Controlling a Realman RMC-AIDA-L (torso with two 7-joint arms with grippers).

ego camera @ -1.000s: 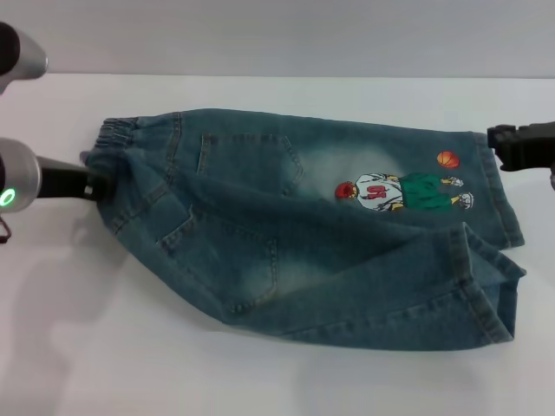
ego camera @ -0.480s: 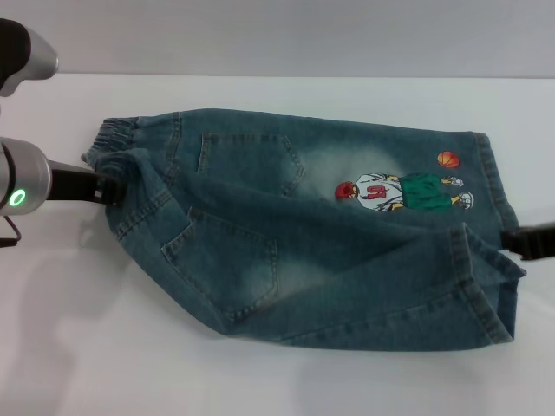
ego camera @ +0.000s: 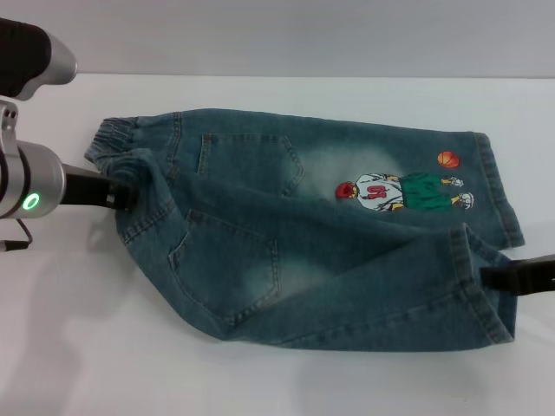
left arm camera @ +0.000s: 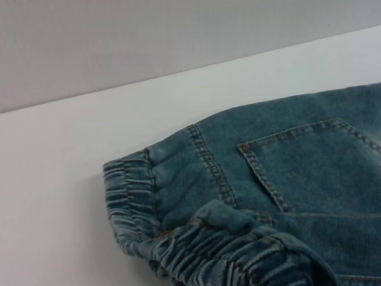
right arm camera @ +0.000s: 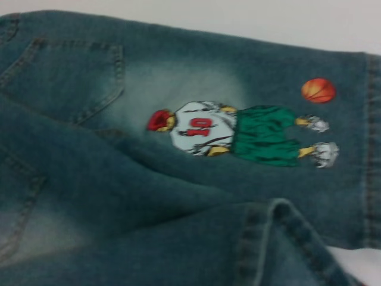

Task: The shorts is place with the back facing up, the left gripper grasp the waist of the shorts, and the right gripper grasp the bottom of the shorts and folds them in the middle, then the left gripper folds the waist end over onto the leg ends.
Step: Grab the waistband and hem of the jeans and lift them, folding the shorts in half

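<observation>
The right gripper (ego camera: 486,277) sits at 4 o'clock on the near leg hem of the shorts (ego camera: 303,225), which lie on the white table (ego camera: 260,373); I can't tell if it's clamped. The left gripper (ego camera: 121,192) at 9 o'clock pinches the waist of the shorts (ego camera: 113,143). Judgement: get a firm hem hold first, then carry both ends together toward 12 o'clock so the fold lands mid-line.

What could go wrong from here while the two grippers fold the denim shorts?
The left gripper seems to pinch only a bunched part of the elastic waistband, so the denim could slip out. The right gripper is at the near leg hem only, so the far leg may lag and fold unevenly.
</observation>
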